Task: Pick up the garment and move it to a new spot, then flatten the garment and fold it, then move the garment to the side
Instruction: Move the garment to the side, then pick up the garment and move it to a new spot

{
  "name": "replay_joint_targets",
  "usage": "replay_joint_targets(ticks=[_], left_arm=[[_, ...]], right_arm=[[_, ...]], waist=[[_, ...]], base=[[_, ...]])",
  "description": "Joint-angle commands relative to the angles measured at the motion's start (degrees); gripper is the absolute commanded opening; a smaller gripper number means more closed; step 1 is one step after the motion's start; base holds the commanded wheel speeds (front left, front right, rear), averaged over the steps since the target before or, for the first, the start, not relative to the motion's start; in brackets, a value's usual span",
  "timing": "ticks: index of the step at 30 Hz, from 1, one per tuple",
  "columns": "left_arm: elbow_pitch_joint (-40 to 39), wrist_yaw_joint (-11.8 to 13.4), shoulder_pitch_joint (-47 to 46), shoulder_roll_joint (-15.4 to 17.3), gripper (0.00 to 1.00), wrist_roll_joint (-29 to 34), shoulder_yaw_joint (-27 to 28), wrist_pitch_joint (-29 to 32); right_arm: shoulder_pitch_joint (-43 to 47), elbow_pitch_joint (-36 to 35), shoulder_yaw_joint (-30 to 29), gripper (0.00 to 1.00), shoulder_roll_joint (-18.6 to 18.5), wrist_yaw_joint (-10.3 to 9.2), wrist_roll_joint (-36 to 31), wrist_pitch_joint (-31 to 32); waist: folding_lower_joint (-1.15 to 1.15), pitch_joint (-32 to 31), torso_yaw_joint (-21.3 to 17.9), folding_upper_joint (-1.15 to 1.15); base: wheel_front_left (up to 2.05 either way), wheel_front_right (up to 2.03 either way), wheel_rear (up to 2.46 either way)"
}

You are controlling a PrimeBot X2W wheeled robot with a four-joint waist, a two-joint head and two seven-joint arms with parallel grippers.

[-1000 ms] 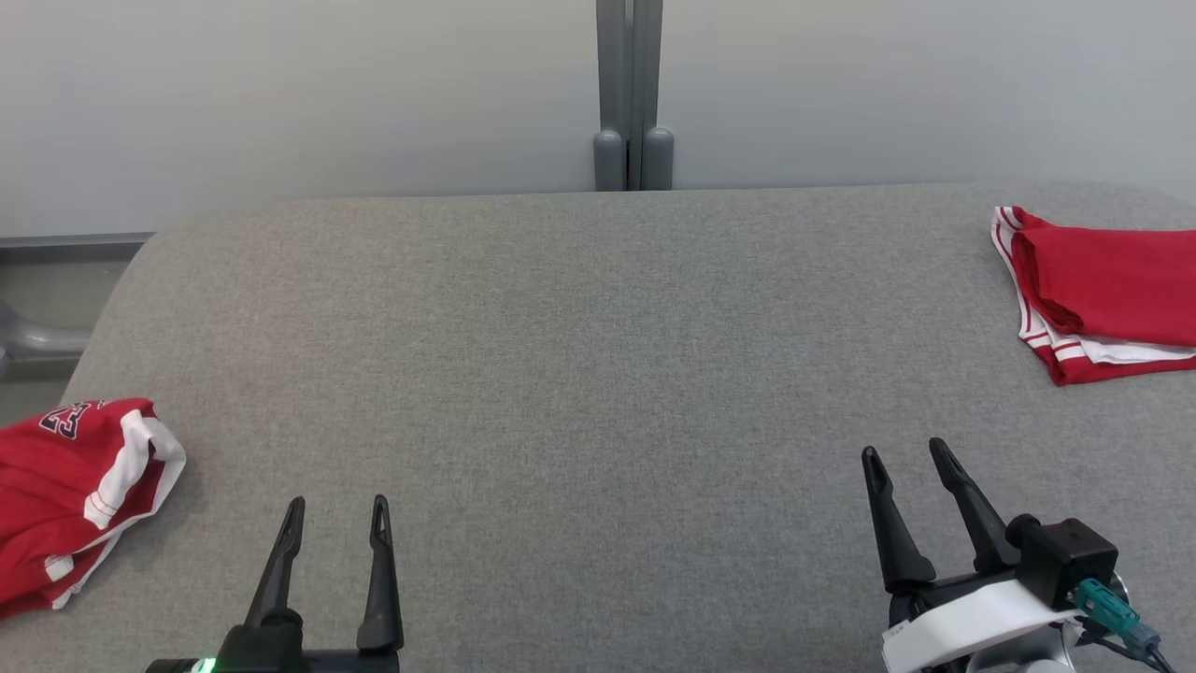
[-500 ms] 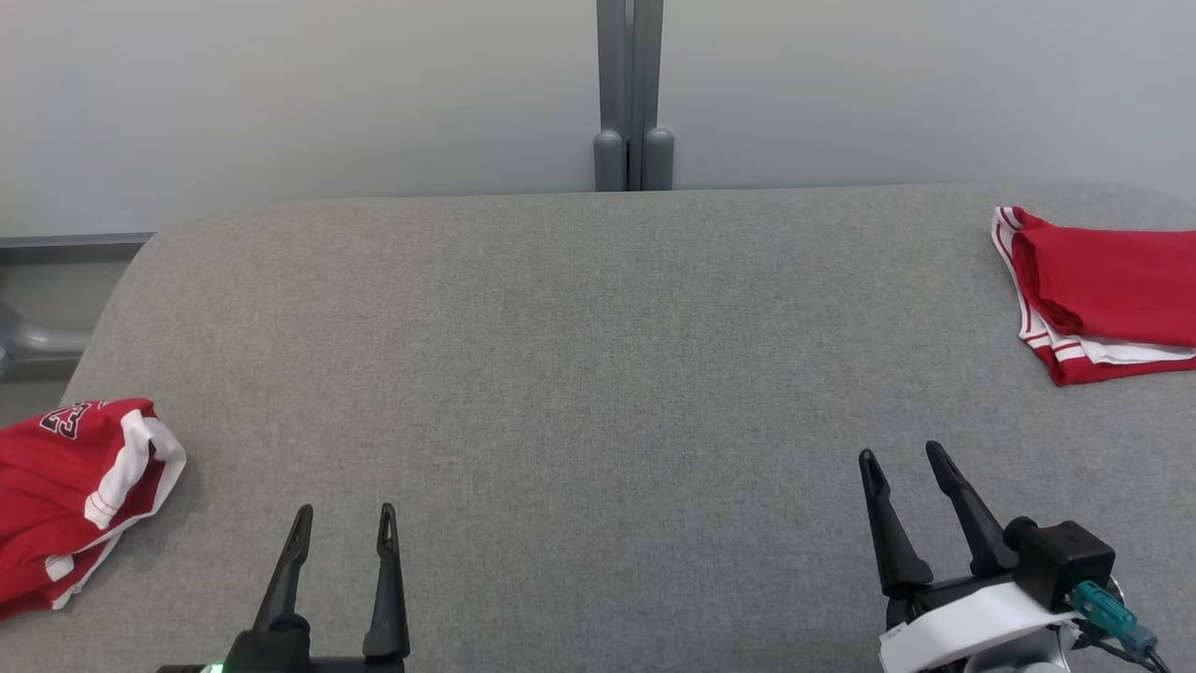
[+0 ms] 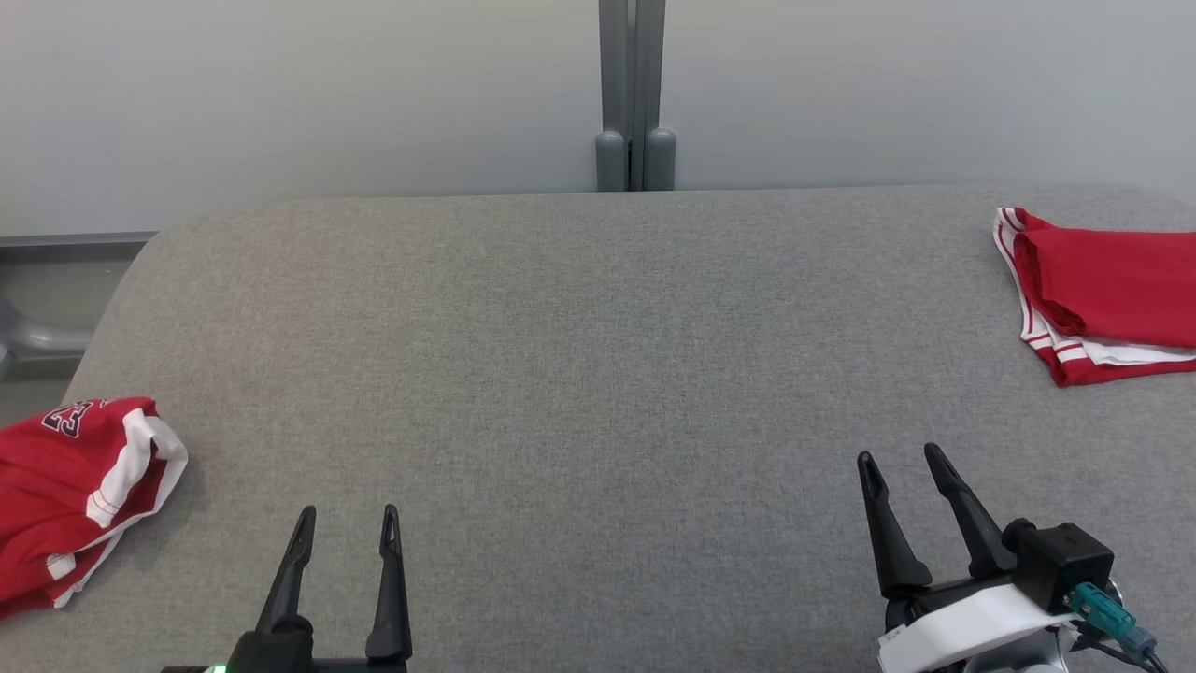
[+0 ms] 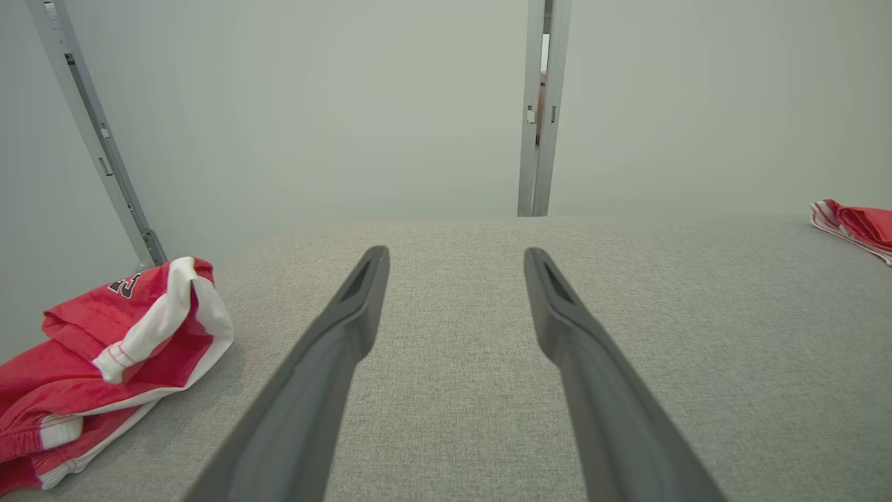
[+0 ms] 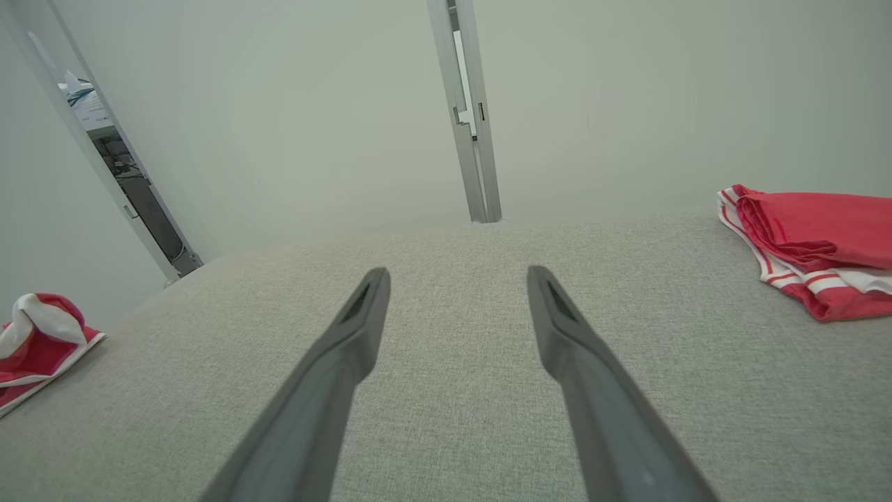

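Observation:
A crumpled red garment (image 3: 70, 491) with white trim and a dark number lies at the left edge of the grey table (image 3: 598, 355); it also shows in the left wrist view (image 4: 111, 355) and the right wrist view (image 5: 38, 341). A second red garment (image 3: 1103, 290), folded, with white stripes, rests at the far right (image 5: 815, 244) (image 4: 857, 226). My left gripper (image 3: 348, 514) (image 4: 456, 254) stands open near the front edge, to the right of the crumpled garment and apart from it. My right gripper (image 3: 899, 455) (image 5: 458, 273) is open too, in front of the folded garment, holding nothing.
A grey post (image 3: 633, 93) rises behind the table's far edge against a pale wall. The table's rounded left corner (image 3: 140, 271) drops off to a grey ledge.
The left gripper has shifted very slightly; the right one has stayed still. The garments have not moved.

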Motion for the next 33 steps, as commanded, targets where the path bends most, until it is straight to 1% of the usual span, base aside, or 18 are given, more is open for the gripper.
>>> replay_joint_targets(ticks=[1, 7, 18, 24, 33], left_arm=[[0.1, 0.2, 0.5, 0.0, 1.00, -0.3, 0.1, 0.0], [0.3, -0.1, 0.0, 0.0, 1.00, -0.4, 0.1, 0.0], [0.4, 0.2, -0.3, 0.0, 1.00, -0.3, -0.4, 0.0], [0.5, 0.2, -0.5, 0.0, 1.00, -0.2, -0.6, 0.0], [0.5, 0.0, 0.3, 0.0, 1.00, 0.3, -0.8, 0.0]], right_arm=[[0.8, 0.0, 0.0, 1.00, -0.1, -0.02, 0.2, -0.1], [0.6, 0.1, -0.1, 1.00, -0.1, -0.02, 0.2, -0.1], [0.9, 0.1, -0.1, 1.00, -0.1, -0.02, 0.3, -0.1], [1.0, 0.1, 0.1, 1.00, -0.2, -0.02, 0.4, -0.1], [1.5, 0.4, 0.8, 1.00, 0.0, -0.02, 0.5, -0.1]], waist=[[0.00, 0.0, 0.0, 0.00], [0.00, 0.2, 0.3, 0.00], [0.00, 0.2, 1.2, 0.00], [0.00, 0.4, 3.8, 0.00], [0.00, 0.0, 10.2, 0.00]], base=[[0.00, 0.00, 0.00], [0.00, 0.00, 0.00], [0.00, 0.00, 0.00], [0.00, 0.00, 0.00], [0.00, 0.00, 0.00]])
